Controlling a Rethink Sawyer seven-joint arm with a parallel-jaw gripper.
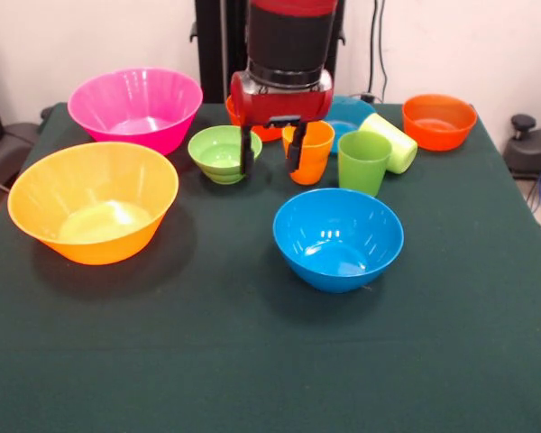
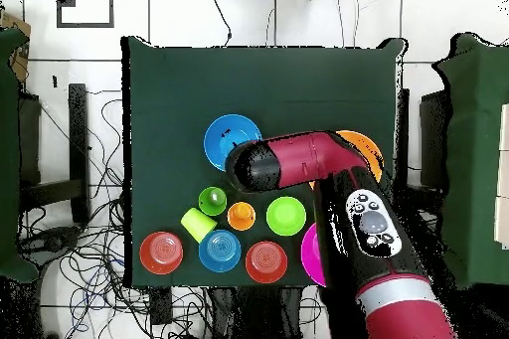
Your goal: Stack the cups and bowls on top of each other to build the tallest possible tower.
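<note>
My gripper [image 1: 271, 149] hangs open between the small green bowl [image 1: 218, 153] and the orange cup [image 1: 314, 153]. One finger [image 1: 247, 150] crosses the bowl's right rim and the other crosses the cup's left side. Nothing is held. The green cup [image 1: 363, 162] stands upright beside the lime-yellow cup [image 1: 392, 142], which lies on its side. The medium blue bowl [image 1: 338, 238] sits nearest the camera. The pink bowl [image 1: 135, 108] and the yellow-orange bowl [image 1: 95, 200] are on the left. No tower shows; each piece stands alone.
A small orange bowl [image 1: 439, 120] sits at the far right. A small blue bowl [image 1: 352, 112] and another orange bowl [image 1: 263, 132] lie behind the gripper. In the overhead view the arm [image 2: 298, 161] covers part of the yellow-orange bowl [image 2: 366, 146] and the pink bowl [image 2: 309, 251].
</note>
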